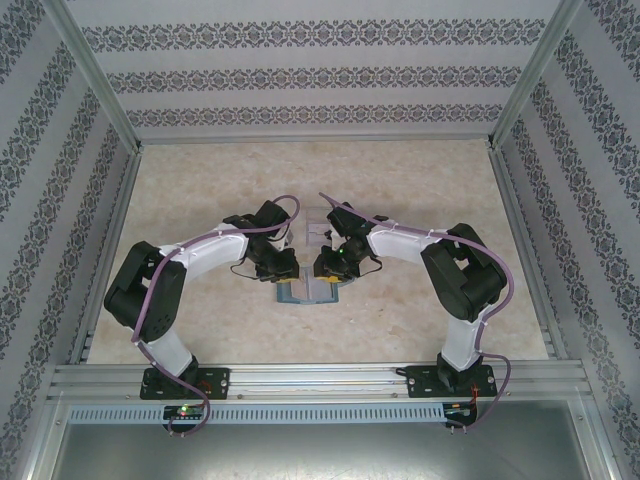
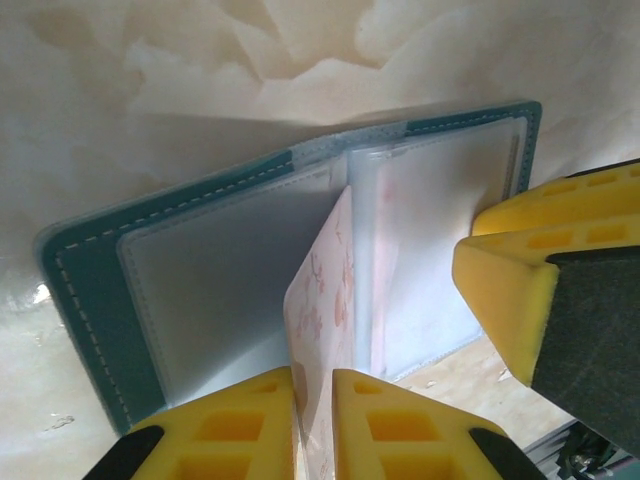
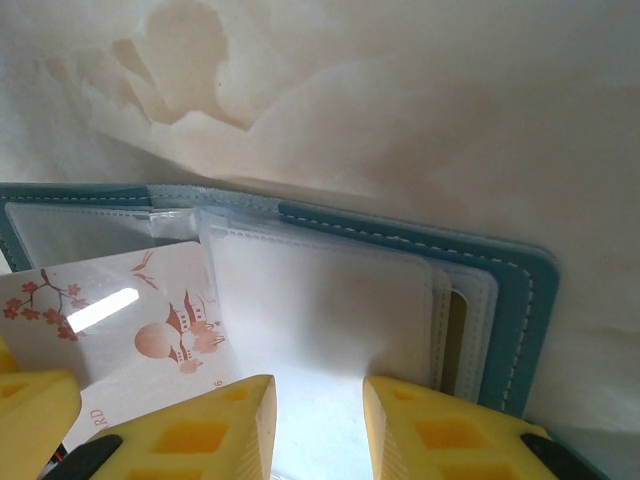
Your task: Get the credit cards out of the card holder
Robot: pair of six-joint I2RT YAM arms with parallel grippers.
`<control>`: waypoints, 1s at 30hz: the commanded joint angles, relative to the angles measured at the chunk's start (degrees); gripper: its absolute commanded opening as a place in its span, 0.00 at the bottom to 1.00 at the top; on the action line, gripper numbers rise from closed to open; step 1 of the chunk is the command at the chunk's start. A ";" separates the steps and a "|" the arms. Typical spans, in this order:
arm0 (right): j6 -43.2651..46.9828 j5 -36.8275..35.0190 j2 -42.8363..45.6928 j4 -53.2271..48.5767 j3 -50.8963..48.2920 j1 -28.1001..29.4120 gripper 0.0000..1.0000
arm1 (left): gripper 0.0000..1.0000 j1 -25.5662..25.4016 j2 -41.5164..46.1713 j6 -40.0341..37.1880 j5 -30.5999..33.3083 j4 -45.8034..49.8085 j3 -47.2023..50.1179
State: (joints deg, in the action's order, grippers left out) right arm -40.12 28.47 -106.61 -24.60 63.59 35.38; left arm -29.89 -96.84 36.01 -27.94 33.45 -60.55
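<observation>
1. Step in hand: drawing one card out. The card holder (image 2: 95, 300) lies open like a book on the table, between the two grippers.
2. The left gripper (image 2: 315, 388) is at the holder's far edge, by the fold. Its jaws are narrow and pinch the pale card (image 2: 322, 290), which stands on edge by the holder's fold. I cannot tell whether the card's far end sits in a sleeve.
3. The right gripper (image 3: 318, 405) is at the far edge of the holder's right half. Its jaws are fairly narrow about a clear sleeve (image 3: 320, 310) and seem to hold that half down.
4. Next move, as I judge it: pull the card straight toward the far edge while the holder stays pinned, then set it beside the holder.
5. Count: one holder; one card plainly seen, with reddish blossom markings; a yellowish edge in the holder's right-hand slot may be a second.
</observation>
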 commanded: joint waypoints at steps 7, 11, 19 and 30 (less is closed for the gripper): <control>1.18 -1.93 0.26 -2.21 -0.48 -0.72 0.30 | 0.13 -1.41 -1.33 1.38 -1.33 -1.60 -1.18; 1.18 -2.09 0.59 -2.37 -0.49 -0.68 0.30 | 0.10 -1.52 -1.49 1.61 -1.18 -1.90 -1.09; 1.28 -2.48 3.12 -2.91 -0.84 -1.09 0.30 | 0.04 -1.49 0.01 0.43 1.02 0.19 -2.32; 2.54 -3.42 9.14 -4.91 -2.49 -4.24 0.30 | 0.00 -1.42 0.61 -6.66 2.38 5.24 -6.95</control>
State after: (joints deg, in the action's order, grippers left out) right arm -38.94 26.33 -99.92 -27.62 62.28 32.23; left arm -30.81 -97.38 33.85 -26.35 35.03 -65.41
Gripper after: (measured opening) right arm 0.301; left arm 0.043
